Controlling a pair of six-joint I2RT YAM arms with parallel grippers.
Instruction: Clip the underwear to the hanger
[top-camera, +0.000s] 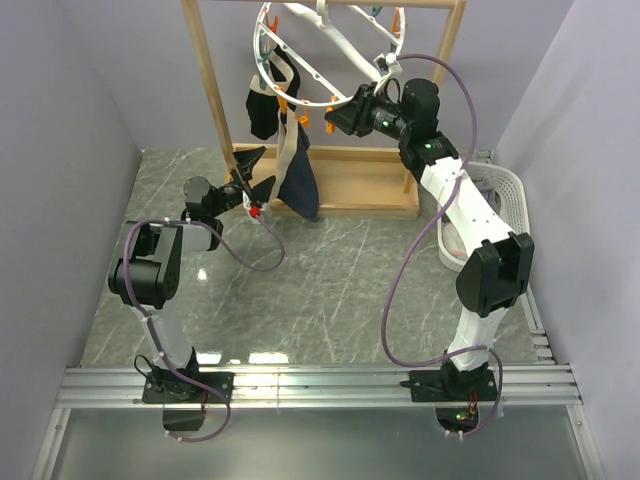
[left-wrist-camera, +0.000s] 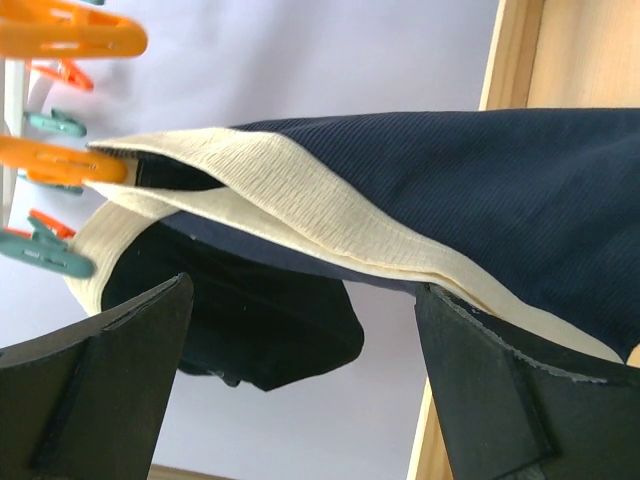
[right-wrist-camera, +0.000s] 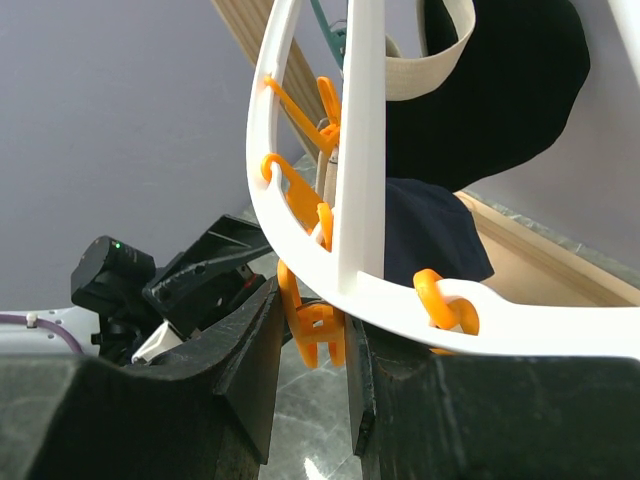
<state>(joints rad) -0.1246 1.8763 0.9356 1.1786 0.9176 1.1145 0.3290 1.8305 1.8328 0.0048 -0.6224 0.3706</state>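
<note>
The hanger (top-camera: 262, 45), a white ring with orange and teal clips, hangs tilted from the wooden rack. The underwear (top-camera: 299, 182), navy with a cream waistband (top-camera: 291, 140), hangs from the ring's lower left rim, its waistband end at an orange clip (left-wrist-camera: 60, 165). My left gripper (top-camera: 250, 182) is open and empty just left of the underwear's lower half. My right gripper (top-camera: 340, 115) is shut on an orange clip (right-wrist-camera: 318, 325) under the ring's rim (right-wrist-camera: 365, 150). The navy fabric (right-wrist-camera: 430, 235) hangs behind that rim.
A smaller black garment (top-camera: 265, 105) hangs on the ring beside the underwear. The wooden rack frame (top-camera: 213, 90) stands on a wooden base (top-camera: 360, 190) at the back. A white basket (top-camera: 500, 190) sits at the right, behind the right arm.
</note>
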